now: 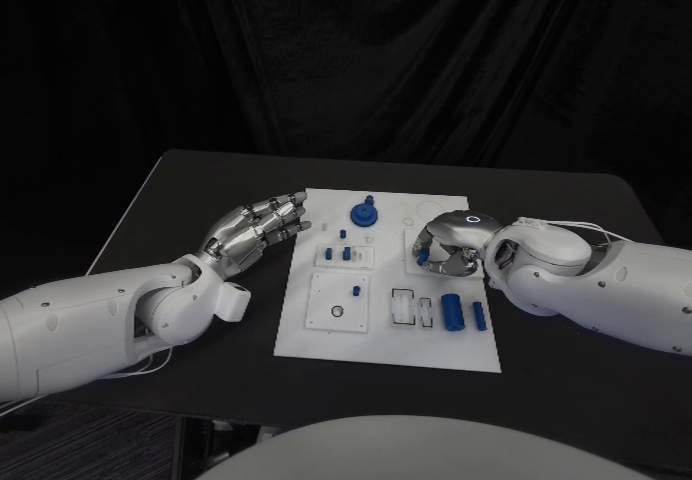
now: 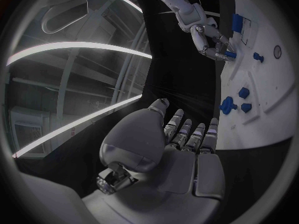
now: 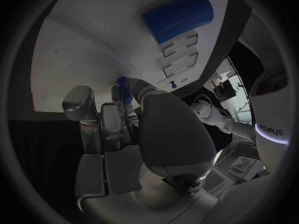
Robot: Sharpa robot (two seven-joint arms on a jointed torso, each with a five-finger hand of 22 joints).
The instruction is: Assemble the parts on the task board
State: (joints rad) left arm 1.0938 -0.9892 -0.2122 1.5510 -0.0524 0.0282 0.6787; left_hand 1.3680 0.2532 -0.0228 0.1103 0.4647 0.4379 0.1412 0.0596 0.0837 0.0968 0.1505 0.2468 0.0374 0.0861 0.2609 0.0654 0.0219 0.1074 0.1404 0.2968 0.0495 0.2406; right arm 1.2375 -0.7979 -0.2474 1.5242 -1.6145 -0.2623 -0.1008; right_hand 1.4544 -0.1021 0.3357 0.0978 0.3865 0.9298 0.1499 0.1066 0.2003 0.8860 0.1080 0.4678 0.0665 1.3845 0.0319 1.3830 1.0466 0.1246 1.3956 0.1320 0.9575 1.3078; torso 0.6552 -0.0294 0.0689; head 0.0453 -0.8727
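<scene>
Right hand: my right hand [image 1: 450, 243] is over the task board [image 1: 325, 340], fingers curled in, pinching a small blue peg [image 3: 124, 86] at the fingertips.
Peg axis: roughly in line with my fingers, tip toward the board; just off or touching, I cannot tell.
Left hand: my left hand [image 1: 257, 232], fingers spread and holding nothing, hovers above the bench [image 1: 188, 180] beside the board's edge, well apart from the peg.
Nearer hand: right.
Blue cylinder: the blue cylinder [image 1: 451, 311] lies flat on the board beside my right wrist.

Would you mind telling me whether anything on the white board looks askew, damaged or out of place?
Nothing stands out. The task board lies flat and square on the table, its blue parts sit tidily, and the right hand is pinching a small blue part.
</scene>
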